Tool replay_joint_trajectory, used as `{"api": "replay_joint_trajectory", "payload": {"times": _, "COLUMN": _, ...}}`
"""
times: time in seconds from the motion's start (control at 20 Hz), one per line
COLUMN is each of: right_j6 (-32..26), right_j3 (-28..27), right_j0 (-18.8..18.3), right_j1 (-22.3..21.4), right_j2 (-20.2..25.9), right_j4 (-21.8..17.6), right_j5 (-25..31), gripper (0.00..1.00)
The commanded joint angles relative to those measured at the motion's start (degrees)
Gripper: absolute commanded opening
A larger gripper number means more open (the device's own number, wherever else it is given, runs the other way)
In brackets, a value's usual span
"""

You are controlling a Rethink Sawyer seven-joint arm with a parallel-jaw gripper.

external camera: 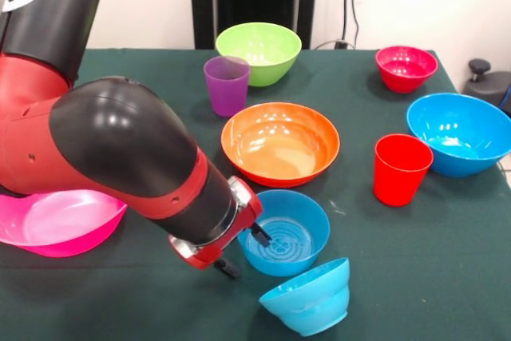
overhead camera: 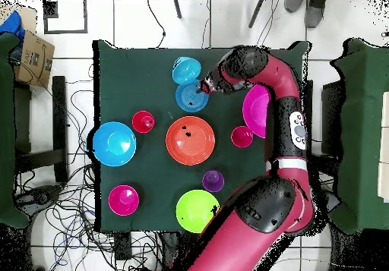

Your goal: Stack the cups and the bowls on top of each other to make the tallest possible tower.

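Observation:
My gripper (external camera: 243, 251) is low over the table at the left rim of an upright small blue bowl (external camera: 286, 233). Its fingers are apart, one (external camera: 259, 235) inside the rim and one outside. It also shows in the overhead view (overhead camera: 202, 86). A second small blue bowl (external camera: 307, 299) lies tipped on its side just in front. The orange bowl (external camera: 279, 143) stands behind them. The purple cup (external camera: 227, 84) and the lime green bowl (external camera: 258, 52) are further back. A red cup (external camera: 402, 168) stands to the right. A second red cup (overhead camera: 241, 137) shows only from overhead.
The large pink bowl (external camera: 60, 221) sits at the left, partly behind my arm. The large blue bowl (external camera: 461, 132) and the small red-magenta bowl (external camera: 406, 67) are at the right. Nothing is nested in anything.

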Motion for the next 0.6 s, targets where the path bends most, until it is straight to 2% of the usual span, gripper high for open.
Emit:
{"api": "replay_joint_trajectory", "payload": {"times": 0.05, "right_j6": -18.3, "right_j3": 6.9, "right_j0": -1.6, "right_j1": 1.1, "right_j2": -3.5, "right_j4": -3.7, "right_j5": -5.5, "gripper": 1.0}}
{"api": "replay_joint_trajectory", "payload": {"times": 0.45, "right_j6": -18.0, "right_j3": 8.7, "right_j0": -2.7, "right_j1": 0.0, "right_j2": -3.5, "right_j4": -4.1, "right_j5": -5.1, "gripper": 1.0}}
{"api": "replay_joint_trajectory", "payload": {"times": 0.6, "right_j6": -17.0, "right_j3": 7.3, "right_j0": -2.1, "right_j1": -0.4, "right_j2": -3.0, "right_j4": -3.7, "right_j5": -3.8, "gripper": 1.0}}
